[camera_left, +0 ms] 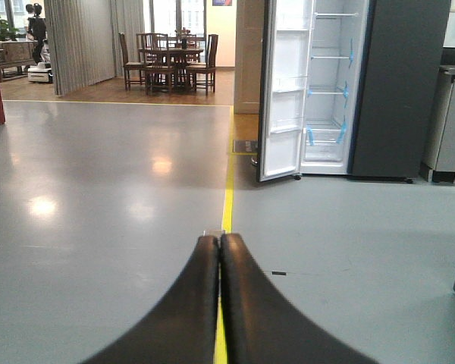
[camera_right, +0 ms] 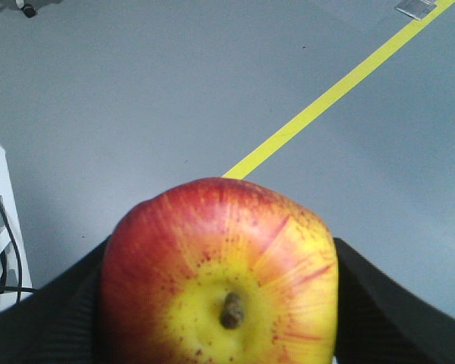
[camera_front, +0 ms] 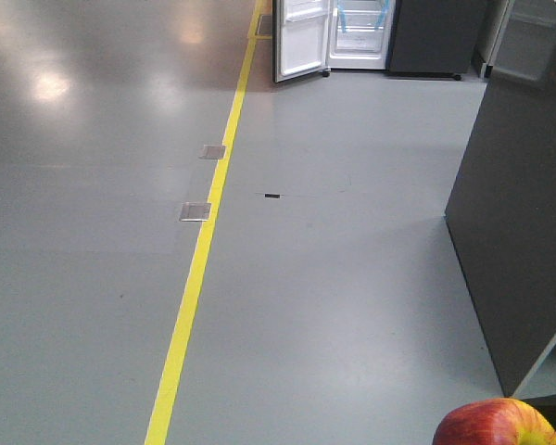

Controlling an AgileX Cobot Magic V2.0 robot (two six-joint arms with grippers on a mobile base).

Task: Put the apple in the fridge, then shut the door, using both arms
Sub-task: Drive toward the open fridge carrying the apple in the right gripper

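Note:
The red apple [camera_right: 220, 273], yellow round its stem, sits between the two black fingers [camera_right: 53, 318] of my right gripper [camera_right: 220, 303], which is shut on it, stem toward the camera. The apple's top also shows at the bottom right of the front view [camera_front: 496, 425]. The fridge [camera_front: 360, 37] stands far ahead with its white interior showing, and its door [camera_front: 301, 42] is swung open to the left. The fridge [camera_left: 330, 91] and its door [camera_left: 282, 98] show more fully in the left wrist view. My left gripper [camera_left: 218, 241] is shut and empty, pointing at the floor's yellow line.
A yellow floor line [camera_front: 199, 250] runs toward the fridge, with two metal floor plates [camera_front: 195, 211] beside it. A dark grey cabinet [camera_front: 524, 222] stands close on the right. The fridge's other door, on the right, is dark and shut. A dining table with chairs [camera_left: 171, 61] stands far back.

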